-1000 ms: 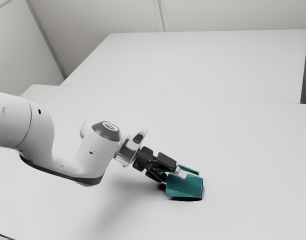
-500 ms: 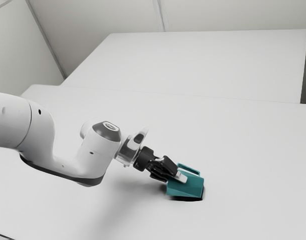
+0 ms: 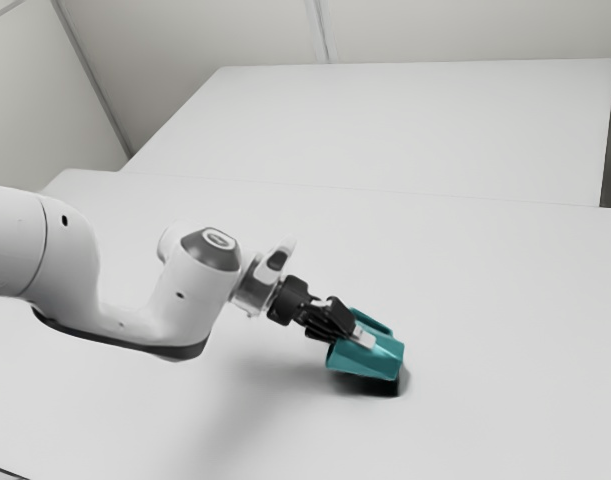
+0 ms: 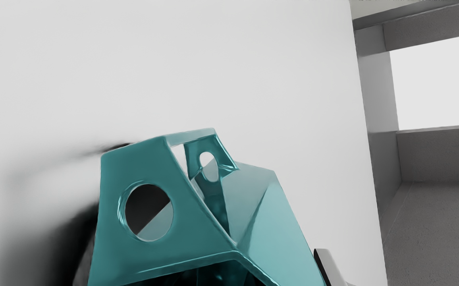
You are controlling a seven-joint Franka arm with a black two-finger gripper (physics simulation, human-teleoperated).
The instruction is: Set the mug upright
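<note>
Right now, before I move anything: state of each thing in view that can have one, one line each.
Mug: tilted, not upright, mouth toward the tool; dark shadow under it, looks at least partly raised, underside contact unclear.
Tool: shut on the mug, fingers on two sides.
Arm: bent, reaching toward the exterior view's right.

The arm [image 3: 185,305] is glossy white, its segments smooth and rounded, with small black screw holes [image 3: 179,295]. A dark grey cap [image 3: 207,252] bears a pale oval ring [image 3: 219,239]; a dark strip [image 3: 120,343] edges the underside. Beyond a silvery wrist collar [image 3: 252,292], the claw [image 3: 361,343] is black and angular, with pale grey, blocky fingertips [image 3: 363,338].
</note>
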